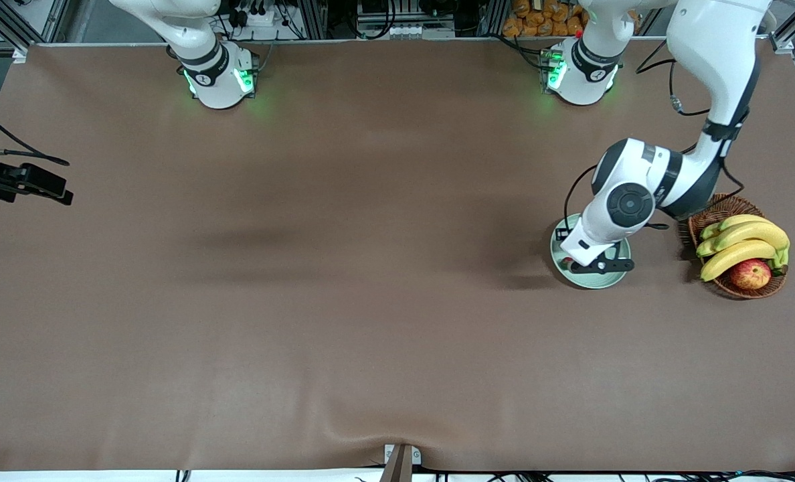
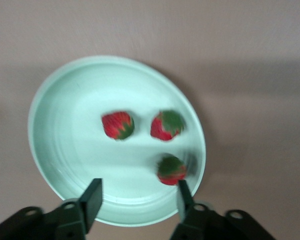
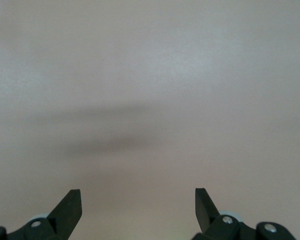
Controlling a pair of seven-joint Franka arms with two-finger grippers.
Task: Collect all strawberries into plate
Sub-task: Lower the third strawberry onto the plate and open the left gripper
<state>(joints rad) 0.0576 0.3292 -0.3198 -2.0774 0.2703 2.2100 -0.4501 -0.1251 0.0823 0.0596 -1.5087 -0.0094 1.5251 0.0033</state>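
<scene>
Over the plate (image 2: 65, 165) | left gripper (image 2: 138, 196) jaws parted, empty | three strawberries (image 2: 118, 125) lie beneath | right gripper (image 3: 138, 205) jaws wide

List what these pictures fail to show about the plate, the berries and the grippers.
- Front view: the left arm covers most of the plate, hiding the strawberries.
- Left wrist view: the strawberry nearest the left gripper is blurred.
- Front view: the right gripper lies partly past the frame edge.

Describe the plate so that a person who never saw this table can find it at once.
Look toward the left arm's end of the table, beside the brown wicker basket of bananas. The plate lies there under the left tool. It is round, pale mint green and shallow, and three strawberries lie in it.
</scene>
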